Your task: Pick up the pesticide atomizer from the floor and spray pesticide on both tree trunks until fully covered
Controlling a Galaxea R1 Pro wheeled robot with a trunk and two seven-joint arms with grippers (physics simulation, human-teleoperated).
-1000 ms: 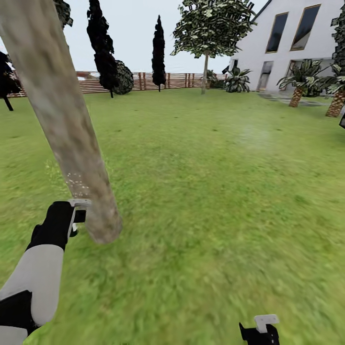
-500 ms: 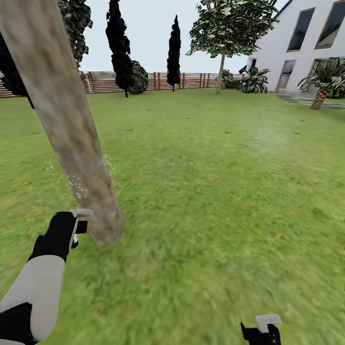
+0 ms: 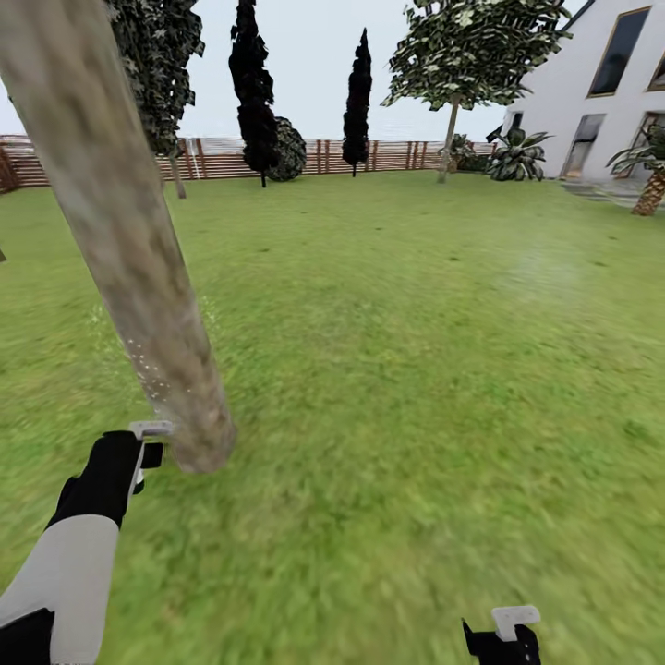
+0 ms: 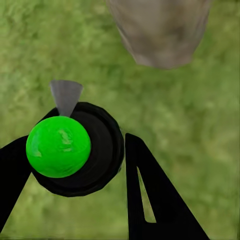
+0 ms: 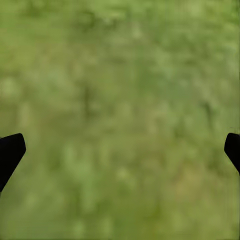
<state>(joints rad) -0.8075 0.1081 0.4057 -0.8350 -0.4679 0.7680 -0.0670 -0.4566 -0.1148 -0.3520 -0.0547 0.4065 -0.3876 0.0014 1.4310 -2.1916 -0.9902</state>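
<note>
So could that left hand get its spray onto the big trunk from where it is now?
Probably yes. The left hand holds the pesticide atomizer right beside the base of the tree trunk, with only grass between, and pale specks already dot the bark above it.

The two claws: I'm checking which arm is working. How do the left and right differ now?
The left claw is shut on the pesticide atomizer, right beside the tree trunk; the right claw is open and empty. The left one is raised forward; the right hangs low. Both are black, over grass.
</note>
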